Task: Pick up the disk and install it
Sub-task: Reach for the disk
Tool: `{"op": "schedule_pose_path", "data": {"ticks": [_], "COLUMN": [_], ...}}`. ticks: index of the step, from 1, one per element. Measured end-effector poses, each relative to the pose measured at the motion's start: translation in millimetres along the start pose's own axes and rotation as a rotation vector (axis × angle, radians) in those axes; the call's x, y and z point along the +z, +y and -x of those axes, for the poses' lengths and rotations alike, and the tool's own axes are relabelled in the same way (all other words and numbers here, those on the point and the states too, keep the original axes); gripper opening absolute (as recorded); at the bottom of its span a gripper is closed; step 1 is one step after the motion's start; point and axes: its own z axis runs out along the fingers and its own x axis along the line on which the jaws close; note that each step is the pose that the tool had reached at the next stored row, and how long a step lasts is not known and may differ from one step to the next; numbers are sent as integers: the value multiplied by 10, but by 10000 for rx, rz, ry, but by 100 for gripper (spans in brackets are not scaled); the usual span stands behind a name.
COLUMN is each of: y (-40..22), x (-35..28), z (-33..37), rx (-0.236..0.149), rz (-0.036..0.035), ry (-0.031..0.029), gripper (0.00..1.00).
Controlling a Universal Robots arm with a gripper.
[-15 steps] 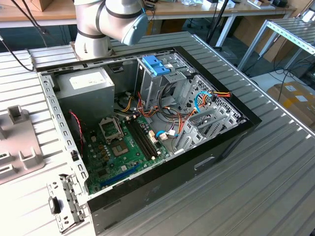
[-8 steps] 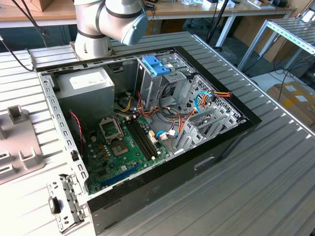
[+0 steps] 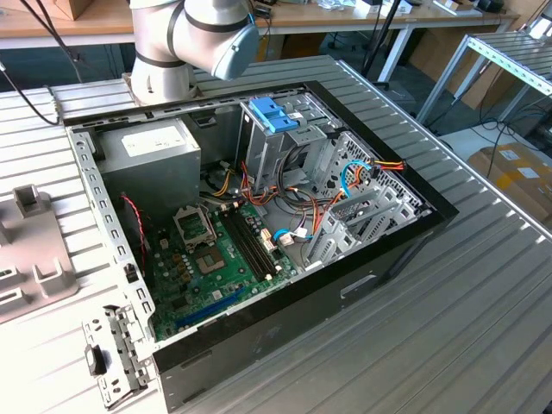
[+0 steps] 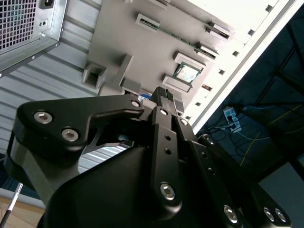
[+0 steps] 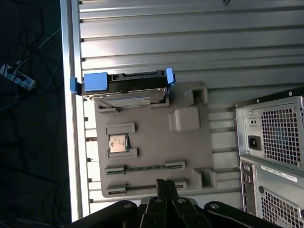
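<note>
The disk point(image 5: 124, 89), a dark drive in a bright blue carrier with a blue tab, rests at one end of a grey holder tray point(image 5: 152, 137) on the ribbed metal table. In the first wrist view my gripper point(image 5: 161, 183) hovers over the tray's opposite end, well apart from the disk. Its black fingers are pressed together with nothing between them. The second wrist view shows the gripper point(image 4: 164, 94) from the side above the same tray point(image 4: 118, 42). In the exterior view the open computer case point(image 3: 379, 259) lies on the table, with the tray point(image 3: 26, 246) at the exterior view's left.
A small processor chip point(image 5: 118, 143) sits in a tray pocket. The case's vented rear panel point(image 5: 273, 137) stands beside the tray. The table edge point(image 5: 71, 142) runs close to the disk, with cables on the floor beyond. A pale blue bracket point(image 3: 274, 113) sits inside the case.
</note>
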Motion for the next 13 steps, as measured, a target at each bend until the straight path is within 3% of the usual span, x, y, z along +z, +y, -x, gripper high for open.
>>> {"op": "schedule_pose_path", "data": {"ticks": [13], "y": [35], "x": [7], "z": [-14], "rx": [0], "rz": [-1], "ry": [1], "gripper": [11]}}
